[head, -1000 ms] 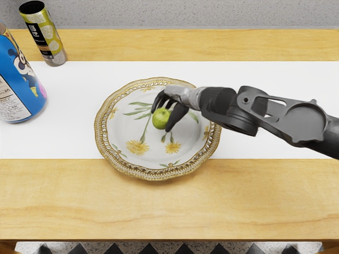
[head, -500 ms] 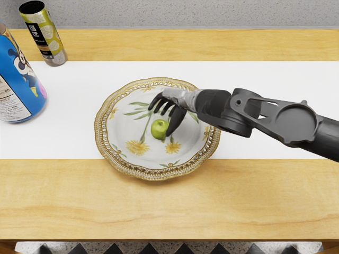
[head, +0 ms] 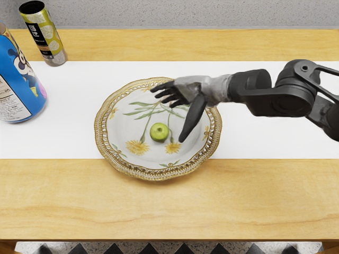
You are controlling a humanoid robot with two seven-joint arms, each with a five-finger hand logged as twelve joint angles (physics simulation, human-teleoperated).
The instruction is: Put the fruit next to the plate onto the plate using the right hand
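I see matt grained wood on the bench (head: 169,201), a smooth white runner (head: 275,106), a glazed gilt-rimmed plate (head: 103,138), a smooth, slightly glossy fruit (head: 159,132), and dull grey-black casing on the right hand (head: 181,93).

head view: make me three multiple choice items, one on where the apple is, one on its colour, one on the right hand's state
1. Where is the apple?
A. on the plate
B. on the white runner beside the plate
C. in the right hand

2. What colour is the apple?
A. red
B. green
C. orange

3. What state is the right hand in?
A. shut on the apple
B. open, holding nothing
C. curled into an empty fist

Answers:
1 A, the apple lies near the plate's middle, inside the gold rim.
2 B, its skin is plain green.
3 B, the fingers are spread above the plate's far side and are apart from the apple.
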